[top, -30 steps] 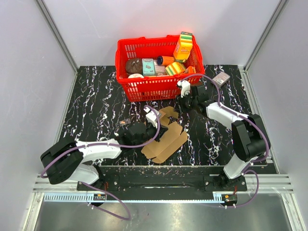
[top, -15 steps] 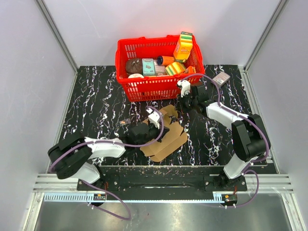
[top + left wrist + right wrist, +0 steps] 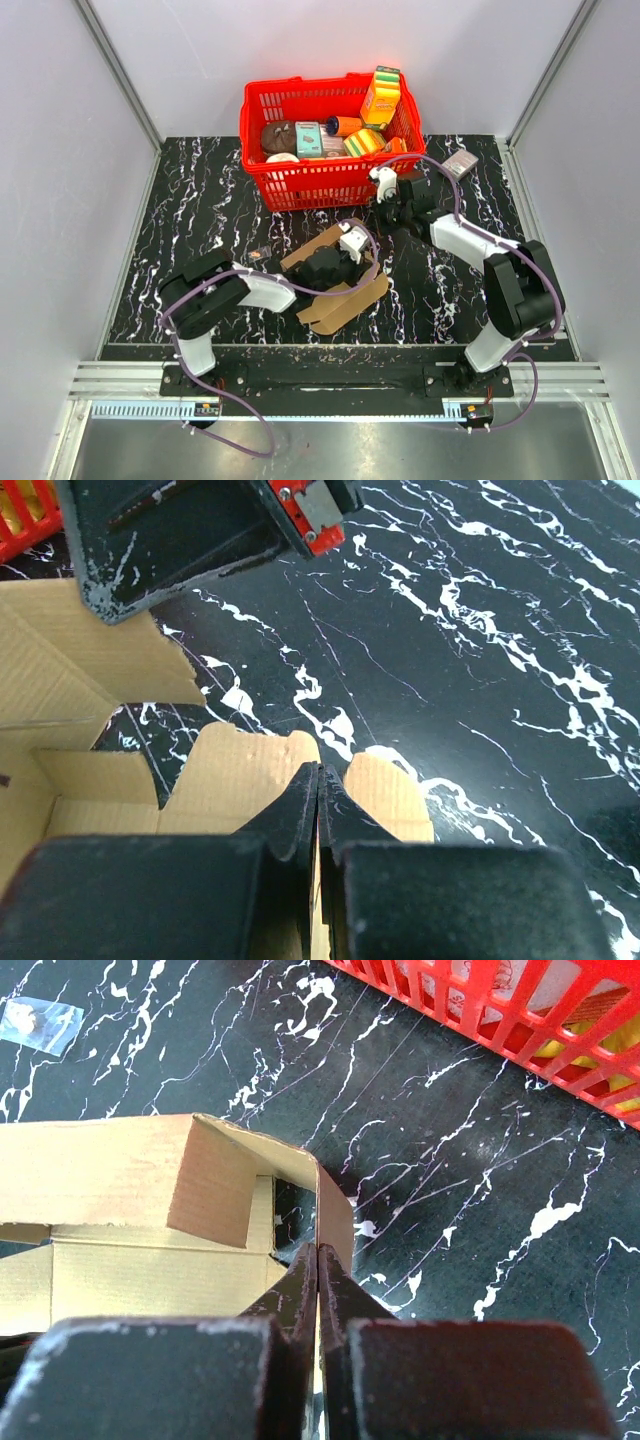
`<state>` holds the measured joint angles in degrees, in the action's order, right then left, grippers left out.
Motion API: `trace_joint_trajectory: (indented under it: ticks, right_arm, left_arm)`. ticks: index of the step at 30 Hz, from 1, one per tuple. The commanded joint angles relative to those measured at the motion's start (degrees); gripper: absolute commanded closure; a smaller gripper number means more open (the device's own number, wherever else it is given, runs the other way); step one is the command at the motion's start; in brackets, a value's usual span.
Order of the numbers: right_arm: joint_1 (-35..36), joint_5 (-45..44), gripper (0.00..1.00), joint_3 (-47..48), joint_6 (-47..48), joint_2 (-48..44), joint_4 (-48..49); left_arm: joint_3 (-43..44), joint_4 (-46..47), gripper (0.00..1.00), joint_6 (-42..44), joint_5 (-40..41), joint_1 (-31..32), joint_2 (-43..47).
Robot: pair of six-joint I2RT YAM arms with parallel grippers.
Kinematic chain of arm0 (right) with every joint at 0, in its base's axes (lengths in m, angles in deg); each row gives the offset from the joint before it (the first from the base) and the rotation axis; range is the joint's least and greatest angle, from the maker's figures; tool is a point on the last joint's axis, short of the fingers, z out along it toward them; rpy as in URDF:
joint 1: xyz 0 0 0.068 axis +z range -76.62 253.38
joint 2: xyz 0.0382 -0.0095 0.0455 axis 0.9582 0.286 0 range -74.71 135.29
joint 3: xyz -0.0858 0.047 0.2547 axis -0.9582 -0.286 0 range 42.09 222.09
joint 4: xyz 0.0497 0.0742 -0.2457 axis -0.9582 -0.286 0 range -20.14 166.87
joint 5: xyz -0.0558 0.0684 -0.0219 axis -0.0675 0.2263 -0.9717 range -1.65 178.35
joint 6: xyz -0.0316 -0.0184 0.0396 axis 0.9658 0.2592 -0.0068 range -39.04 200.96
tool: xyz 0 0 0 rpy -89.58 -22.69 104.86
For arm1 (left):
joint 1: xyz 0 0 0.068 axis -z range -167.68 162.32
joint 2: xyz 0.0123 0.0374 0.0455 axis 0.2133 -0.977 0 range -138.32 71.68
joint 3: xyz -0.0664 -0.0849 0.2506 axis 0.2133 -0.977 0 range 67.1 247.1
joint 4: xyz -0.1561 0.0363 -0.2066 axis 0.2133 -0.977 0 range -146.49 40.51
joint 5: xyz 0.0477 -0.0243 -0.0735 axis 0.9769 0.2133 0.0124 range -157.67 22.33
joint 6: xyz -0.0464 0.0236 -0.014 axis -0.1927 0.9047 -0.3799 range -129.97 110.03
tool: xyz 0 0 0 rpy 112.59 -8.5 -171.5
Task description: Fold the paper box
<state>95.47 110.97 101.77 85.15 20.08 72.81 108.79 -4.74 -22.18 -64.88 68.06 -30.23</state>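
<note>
The paper box (image 3: 345, 295) is a brown die-cut sheet lying mid-table with some flaps raised. My left gripper (image 3: 358, 252) reaches over it from the left. In the left wrist view that gripper (image 3: 318, 778) is shut, with a thin edge of the cardboard (image 3: 250, 770) between its fingers. My right gripper (image 3: 377, 222) comes at the sheet's far right corner from the basket side. Seen from the right wrist, this gripper (image 3: 318, 1252) is shut on an upright flap (image 3: 337, 1215) of the box (image 3: 120, 1175).
A red basket (image 3: 300, 185) of colourful packages stands just behind the box, and its wall (image 3: 520, 1010) is close to the right gripper. A small grey-pink box (image 3: 460, 163) sits at the back right. A clear wrapper (image 3: 258, 255) lies left of the cardboard.
My left arm has swung right across the cardboard, and a panel on the left now stands up. The right gripper has closed on the flap.
</note>
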Motion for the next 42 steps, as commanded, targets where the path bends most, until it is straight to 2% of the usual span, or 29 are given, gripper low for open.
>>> trace_joint_trajectory:
  ticks: [1,13,34,42]
  right_arm:
    - [0.5,0.7,1.0,-0.7,-0.5,-3.0,2.4]
    - [0.4,1.1,1.0,-1.1,-0.8,-4.0,2.7]
    - [1.3,3.6,1.0,-4.0,-1.9,-5.5,1.9]
    - [3.0,0.8,1.0,-7.7,-1.8,-7.9,1.9]
  left_arm:
    - [4.9,1.9,1.0,2.6,-0.9,0.2,-4.0]
    - [7.5,-7.1,1.0,2.0,2.8,0.3,-7.8]
    - [9.6,-8.2,1.0,2.0,4.1,0.3,-11.7]
    - [9.2,-8.0,1.0,1.9,4.2,0.3,-11.0]
